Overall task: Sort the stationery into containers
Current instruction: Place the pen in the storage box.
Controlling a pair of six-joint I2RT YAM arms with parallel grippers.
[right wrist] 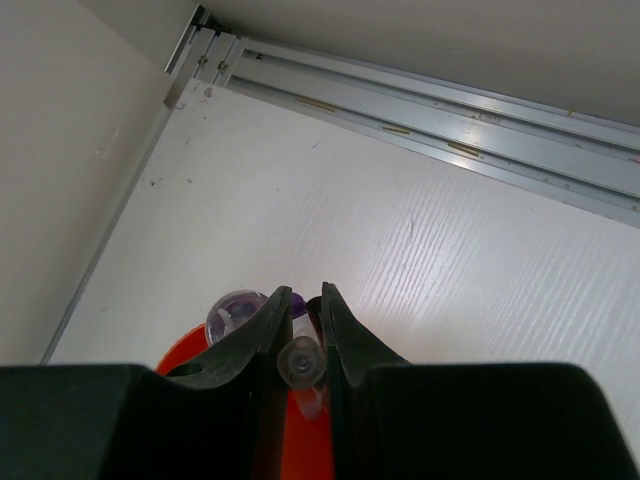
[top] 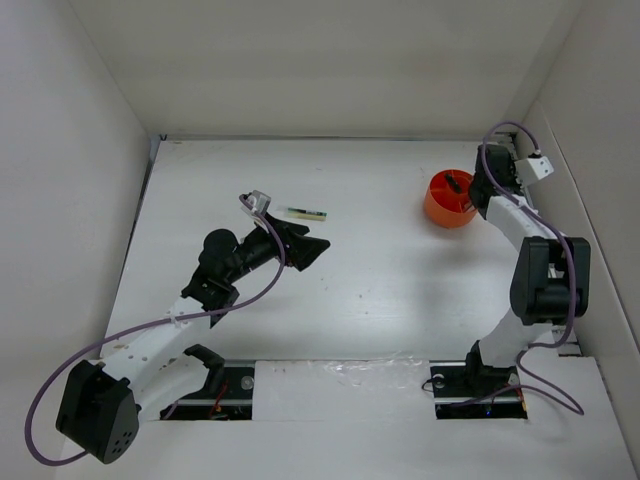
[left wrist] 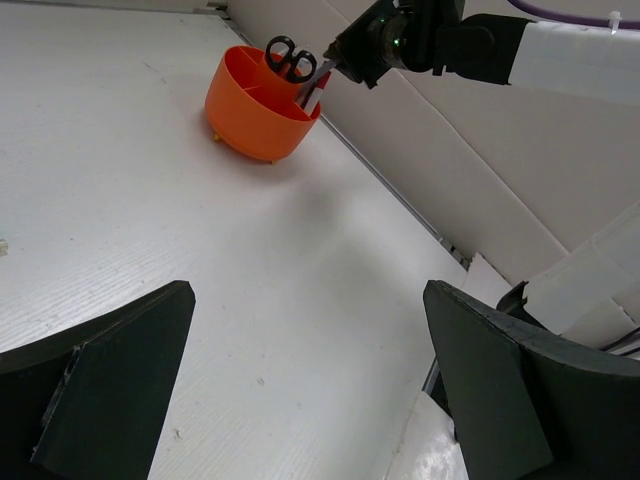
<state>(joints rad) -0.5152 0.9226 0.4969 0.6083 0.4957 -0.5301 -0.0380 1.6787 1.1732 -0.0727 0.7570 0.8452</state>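
Observation:
The round orange organiser (top: pixel 445 203) stands at the back right, and black-handled scissors (left wrist: pixel 290 58) stick up out of it. My right gripper (right wrist: pixel 305 292) hangs right over the organiser (right wrist: pixel 185 358), shut on a pink pen with a clear end (right wrist: pixel 302 362). From the left wrist view the pen (left wrist: pixel 316 88) slants down into the organiser (left wrist: pixel 250 110). A green-yellow marker (top: pixel 302 213) lies on the table mid-left. My left gripper (top: pixel 316 248) hovers just in front of the marker, open and empty; in its own view the left gripper (left wrist: pixel 308 300) spans only bare table.
White walls enclose the table on three sides, and the organiser sits close to the right wall (top: pixel 590 150). A metal rail (right wrist: pixel 450 110) runs along the right edge. Purple cables (top: pixel 150 325) trail from both arms. A clear, purple-tinted round object (right wrist: pixel 232 310) shows beside the right fingers.

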